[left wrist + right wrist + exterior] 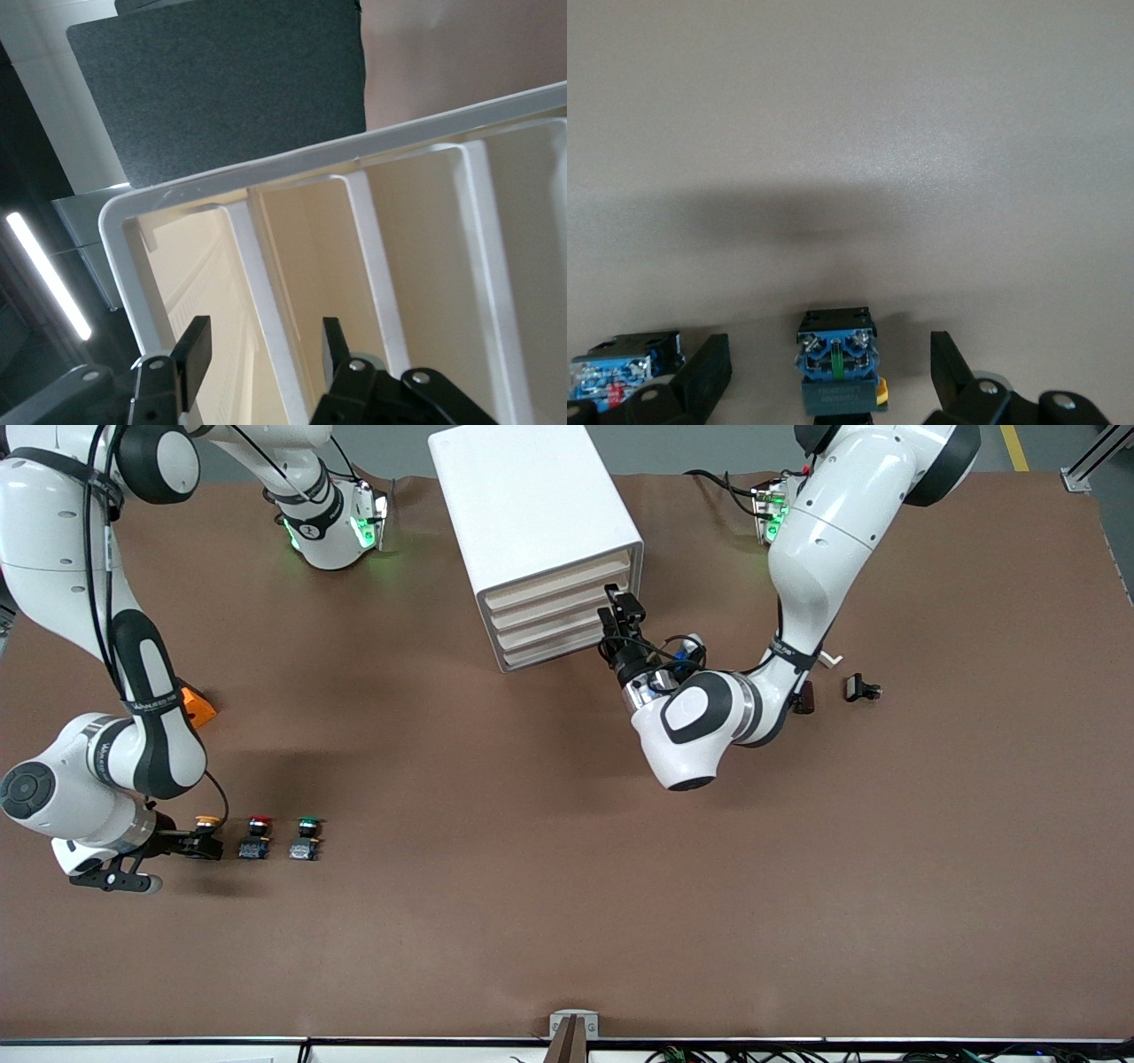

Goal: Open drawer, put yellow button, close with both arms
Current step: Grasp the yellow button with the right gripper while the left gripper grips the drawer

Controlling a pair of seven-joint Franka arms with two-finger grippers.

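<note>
Right end effector (831,372) straddles yellow button (837,372), unclosed.

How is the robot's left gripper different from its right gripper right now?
The left gripper is at the white drawer cabinet, its open fingers either side of a drawer's edge; the right gripper is down at the table by the yellow button, open fingers around it. Neither holds anything; both are black with two fingers.

Robotics lab: two white arms (797,584) at a brown-covered table (532,886), aluminium framing, grey floor.
</note>
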